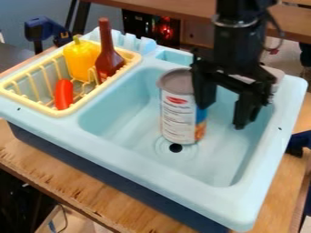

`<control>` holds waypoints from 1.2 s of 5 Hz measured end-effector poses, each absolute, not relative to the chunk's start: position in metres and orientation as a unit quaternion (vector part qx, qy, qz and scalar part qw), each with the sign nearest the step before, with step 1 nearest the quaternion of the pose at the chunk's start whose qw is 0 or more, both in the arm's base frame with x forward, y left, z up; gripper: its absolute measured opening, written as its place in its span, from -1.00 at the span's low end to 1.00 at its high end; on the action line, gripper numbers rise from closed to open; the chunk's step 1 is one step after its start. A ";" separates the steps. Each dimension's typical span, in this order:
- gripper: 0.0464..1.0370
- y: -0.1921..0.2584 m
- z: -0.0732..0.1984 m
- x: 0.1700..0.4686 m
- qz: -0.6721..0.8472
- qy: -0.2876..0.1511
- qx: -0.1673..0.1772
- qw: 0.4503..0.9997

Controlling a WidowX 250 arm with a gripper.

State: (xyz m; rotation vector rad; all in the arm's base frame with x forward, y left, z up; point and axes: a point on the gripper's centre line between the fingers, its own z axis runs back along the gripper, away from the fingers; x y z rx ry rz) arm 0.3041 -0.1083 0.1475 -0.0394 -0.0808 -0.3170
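The black gripper (pixel 222 114) hangs over the right part of the light blue sink (pixel 234 170), its two fingers spread apart with nothing between them. Just left of its left finger, partly behind it, a tall can (pixel 178 113) with a white, red and blue label and a grey top stands upright in the basin by the drain hole. Whether the finger touches the can, I cannot tell.
A yellow dish rack (pixel 59 112) at the sink's left holds a yellow pepper (pixel 81 59), a brown bottle (pixel 108 59) and a red-orange item (pixel 63 94). A grey-white object (pixel 276 75) is behind the gripper at the back right rim. The basin walls rise around the can.
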 end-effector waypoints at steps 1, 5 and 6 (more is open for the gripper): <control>0.92 -0.093 0.131 0.303 -0.145 -0.033 -0.043 0.988; 0.92 -0.107 0.170 0.279 -0.134 -0.033 -0.024 0.990; 0.92 -0.112 0.196 0.266 -0.126 -0.002 -0.003 0.992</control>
